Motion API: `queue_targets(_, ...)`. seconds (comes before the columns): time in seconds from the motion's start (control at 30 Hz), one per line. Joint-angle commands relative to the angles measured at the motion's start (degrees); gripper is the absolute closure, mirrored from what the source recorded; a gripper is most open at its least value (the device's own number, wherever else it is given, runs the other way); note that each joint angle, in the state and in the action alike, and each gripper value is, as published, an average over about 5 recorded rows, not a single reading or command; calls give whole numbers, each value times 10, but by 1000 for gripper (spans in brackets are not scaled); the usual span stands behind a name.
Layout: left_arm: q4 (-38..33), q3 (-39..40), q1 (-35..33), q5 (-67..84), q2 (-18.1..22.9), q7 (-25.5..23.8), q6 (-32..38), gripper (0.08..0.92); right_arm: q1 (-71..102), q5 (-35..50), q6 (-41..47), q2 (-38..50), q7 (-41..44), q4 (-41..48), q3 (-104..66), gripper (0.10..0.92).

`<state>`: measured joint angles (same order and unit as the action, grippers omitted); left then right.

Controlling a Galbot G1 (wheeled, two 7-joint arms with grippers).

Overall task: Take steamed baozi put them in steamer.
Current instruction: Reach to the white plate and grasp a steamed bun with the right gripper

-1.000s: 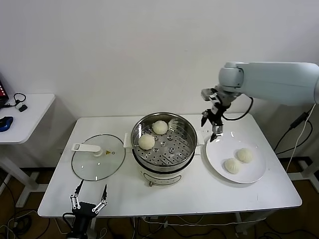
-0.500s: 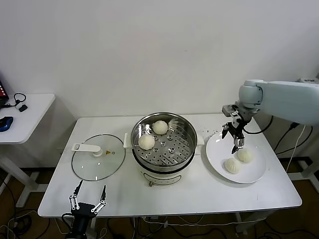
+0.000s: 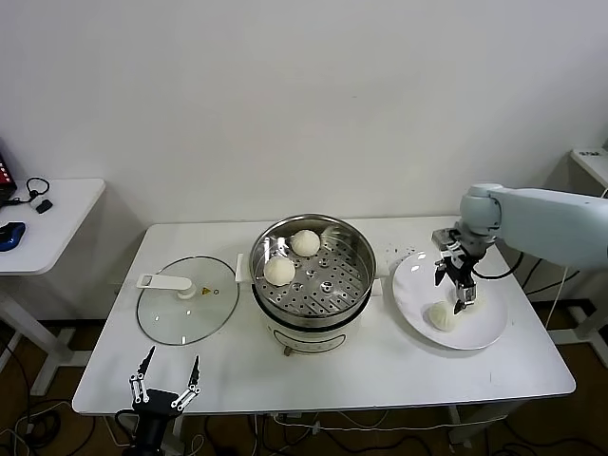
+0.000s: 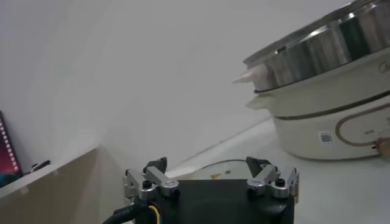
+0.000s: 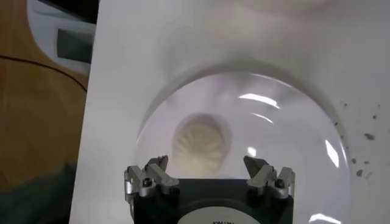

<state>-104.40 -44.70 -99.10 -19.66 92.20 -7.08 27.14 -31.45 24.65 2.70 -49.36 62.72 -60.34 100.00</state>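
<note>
White table (image 3: 332, 375) against a plain wall: right gripper (image 3: 461, 285), jaws spread, over plate (image 3: 494, 328) (left gripper (image 3: 163, 389) spread, near edge).

Head view: high, looking forward and down across the whole tabletop (image 3: 380, 370). Left wrist: low at the near edge, sideways toward the steamer (image 4: 329, 79). Right wrist: close, straight down onto the plate (image 5: 304, 122).

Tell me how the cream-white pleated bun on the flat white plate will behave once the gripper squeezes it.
The cream-white pleated bun looks like puffy dough, so it probably dents and may stick under a hard pinch. Being small, it is likely light. Its rounded shape may let it slide or roll on the flat white plate if the open right gripper nudges it off-centre.
</note>
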Motion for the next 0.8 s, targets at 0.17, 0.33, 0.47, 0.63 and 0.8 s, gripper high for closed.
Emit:
queue_targets(0.17, 1, -4, -1, -1, 28, 0, 1, 177, 74, -36, -1, -1, -6, 28, -58, 203)
queue_targets(0.33, 2, -3, -1, -1, 28, 0, 1, 177, 74, -40, -1, 0, -7, 28, -57, 203)
queue_targets(0.47, 3, -2, 0, -1, 28, 0, 1, 177, 74, -47, -1, 3, -7, 26, -56, 203)
queue_targets(0.63, 4, -2, 1, -2, 28, 0, 0, 177, 75, -49, 1, 5, -8, 24, -56, 203)
queue_targets(0.8, 4, -2, 2, -3, 28, 0, 0, 177, 77, -50, 1, 3, -10, 26, -57, 203)
